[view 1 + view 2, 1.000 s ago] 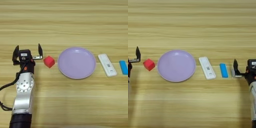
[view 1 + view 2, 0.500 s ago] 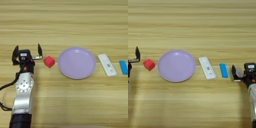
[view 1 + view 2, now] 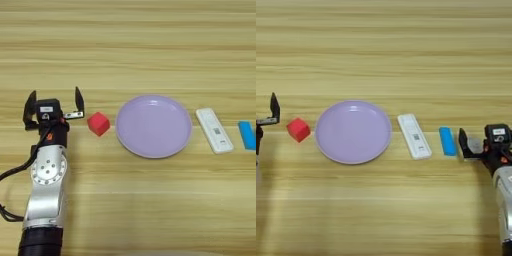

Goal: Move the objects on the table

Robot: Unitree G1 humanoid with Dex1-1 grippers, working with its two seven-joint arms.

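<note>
Currently the red cube (image 3: 98,123) is sitting on the table (image 3: 130,45) just left of the lilac plate (image 3: 154,126), apart from its rim, turned so one corner is pointing toward the camera. Left gripper (image 3: 53,104) is hanging just left of the cube, fingers spread wide and pointing away from the robot, nothing between them; the nearer finger (image 3: 79,100) is standing close to the cube but not touching.

White oblong device (image 3: 414,136) is lying flat just right of the plate, long axis running near-to-far with the far end leaning slightly left, grey label facing up. A small blue bar (image 3: 446,140) is lying just right of it, roughly parallel, with a narrow gap between.

Right gripper (image 3: 476,145) is sitting right of the blue bar, near the right edge. One dark finger (image 3: 462,143) is showing beside the bar, not touching; can't tell whether the fingers are apart or together.

Wood grain is running left to right. Broad bare strips of table are showing beyond the row and in front of it.
</note>
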